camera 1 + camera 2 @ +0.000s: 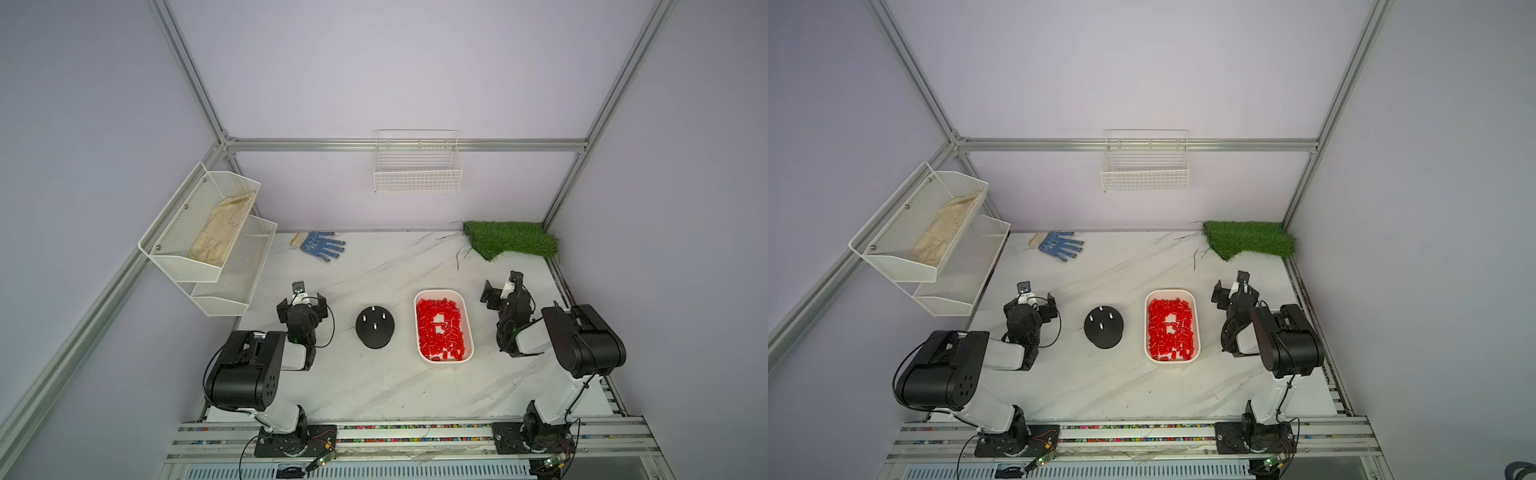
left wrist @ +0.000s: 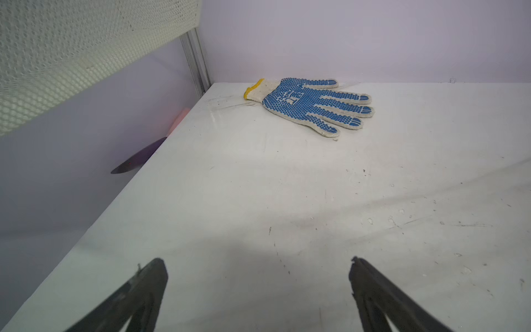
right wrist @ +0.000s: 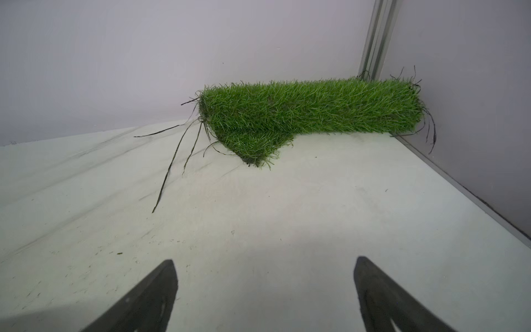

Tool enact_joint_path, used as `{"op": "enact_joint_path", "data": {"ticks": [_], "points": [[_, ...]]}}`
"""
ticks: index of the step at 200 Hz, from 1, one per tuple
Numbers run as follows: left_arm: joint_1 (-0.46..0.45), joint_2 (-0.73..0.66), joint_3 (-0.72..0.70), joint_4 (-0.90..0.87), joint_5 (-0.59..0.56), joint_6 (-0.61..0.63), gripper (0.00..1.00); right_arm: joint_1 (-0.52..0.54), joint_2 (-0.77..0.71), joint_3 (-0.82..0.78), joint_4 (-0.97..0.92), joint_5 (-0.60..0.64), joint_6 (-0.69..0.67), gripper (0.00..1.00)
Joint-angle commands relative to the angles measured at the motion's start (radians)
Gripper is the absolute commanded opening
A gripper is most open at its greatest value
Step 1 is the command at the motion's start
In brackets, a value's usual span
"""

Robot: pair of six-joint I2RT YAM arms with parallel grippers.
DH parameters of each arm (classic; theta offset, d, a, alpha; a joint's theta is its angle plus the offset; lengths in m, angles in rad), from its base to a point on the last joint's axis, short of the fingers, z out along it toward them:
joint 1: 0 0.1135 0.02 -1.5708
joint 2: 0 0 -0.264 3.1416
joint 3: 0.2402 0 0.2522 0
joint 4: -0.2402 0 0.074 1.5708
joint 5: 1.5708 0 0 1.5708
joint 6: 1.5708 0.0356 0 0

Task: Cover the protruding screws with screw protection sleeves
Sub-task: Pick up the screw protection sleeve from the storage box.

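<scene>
Claws both stand spread and empty, left claw (image 2: 258,273) and right claw (image 3: 265,273), over bare counter (image 1: 374,382). Screw protection sleeves (image 1: 428,316) fill the white tray (image 1: 440,291), right of the protruding screws (image 1: 375,326). They are probably light and slick, so pinch one across its sides.

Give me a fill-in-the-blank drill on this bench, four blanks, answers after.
The screw protection sleeves in the white tray are coloured ____.
The number of protruding screws already capped is ____.
The left claw faces a work glove whose dots are ____.
The right claw, facing the artificial grass, stands ____.
Answers: red; zero; blue; open.
</scene>
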State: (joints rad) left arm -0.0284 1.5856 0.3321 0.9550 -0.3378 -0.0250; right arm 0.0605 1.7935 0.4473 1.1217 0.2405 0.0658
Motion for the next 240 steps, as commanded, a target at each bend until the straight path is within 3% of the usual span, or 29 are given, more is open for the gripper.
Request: {"op": "enact_joint_path", "data": {"ticks": [1,182,196,208,216,229,240], "points": [[0.004,-0.01,0.034,0.027,-0.009,-0.012,1.0,-0.004,-0.009,0.01,0.019,-0.006,-0.011,0.97],[0.005,-0.014,0.028,0.033,-0.022,-0.015,1.0,-0.004,-0.024,0.008,0.028,-0.002,-0.016,0.97],[0.004,-0.038,0.014,0.036,-0.077,-0.047,1.0,-0.004,-0.134,0.057,-0.188,-0.022,-0.01,0.97],[0.004,-0.056,0.012,0.014,-0.077,-0.054,1.0,-0.004,-0.214,0.168,-0.448,0.056,0.004,0.97],[0.003,-0.062,0.009,0.012,-0.034,-0.023,1.0,-0.004,-0.23,0.248,-0.6,0.166,0.096,0.97],[-0.013,-0.057,-0.002,0.047,-0.037,0.003,1.0,-0.005,-0.221,0.425,-0.967,0.372,0.374,0.97],[-0.013,-0.045,-0.012,0.087,-0.043,0.004,1.0,-0.009,-0.184,0.524,-1.16,0.379,0.412,0.97]]}}
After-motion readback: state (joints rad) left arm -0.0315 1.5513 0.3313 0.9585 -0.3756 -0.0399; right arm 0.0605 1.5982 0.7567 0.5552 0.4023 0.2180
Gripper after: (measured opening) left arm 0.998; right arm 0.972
